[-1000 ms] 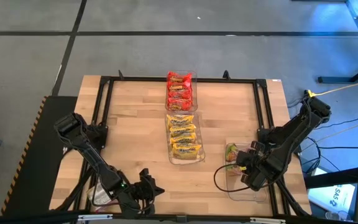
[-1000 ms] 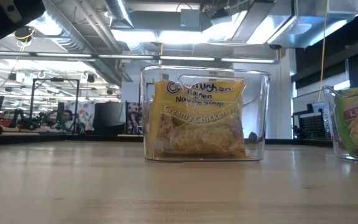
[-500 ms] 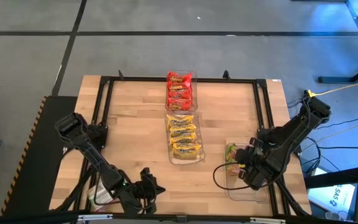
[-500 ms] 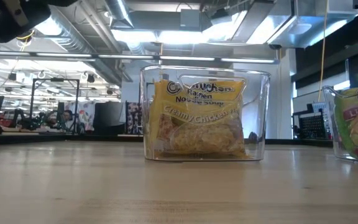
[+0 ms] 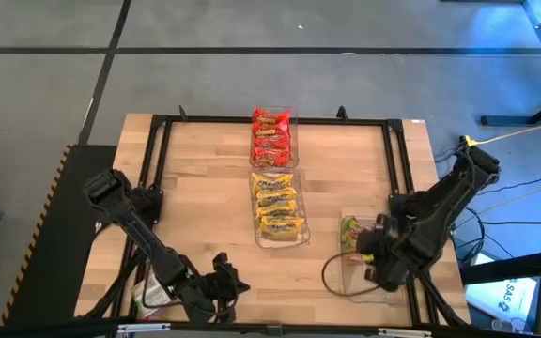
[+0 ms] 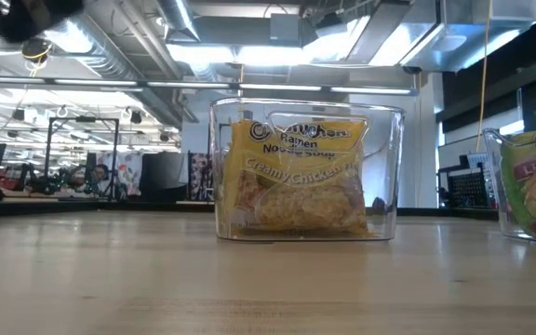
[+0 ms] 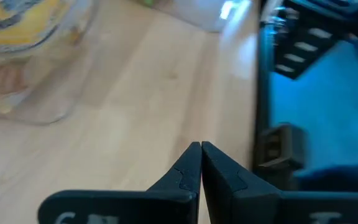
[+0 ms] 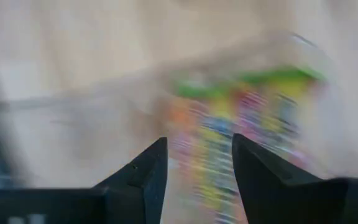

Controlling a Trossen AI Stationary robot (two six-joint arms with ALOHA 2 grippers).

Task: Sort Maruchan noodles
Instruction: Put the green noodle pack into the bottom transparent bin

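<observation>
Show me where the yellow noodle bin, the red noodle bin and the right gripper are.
Yellow noodle bin [image 5: 280, 208]: high view, on the middle yellow packet inside it.
Red noodle bin [image 5: 272, 137]: high view, on the red packets inside it.
Right gripper [image 8: 196, 163]: right wrist view, midway between its open fingertips.

A robotics lab or industrial workshop: exposed silver ceiling ducts [image 6: 138, 46], bright strip lights [image 6: 277, 51], grey concrete floor [image 5: 252, 84], a pale wooden surface [image 5: 205, 207] edged by a black metal frame [image 5: 158, 150].

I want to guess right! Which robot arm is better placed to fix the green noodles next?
The right. Its open gripper hangs over the green packets, while the left gripper waits, shut, at the near edge.
</observation>
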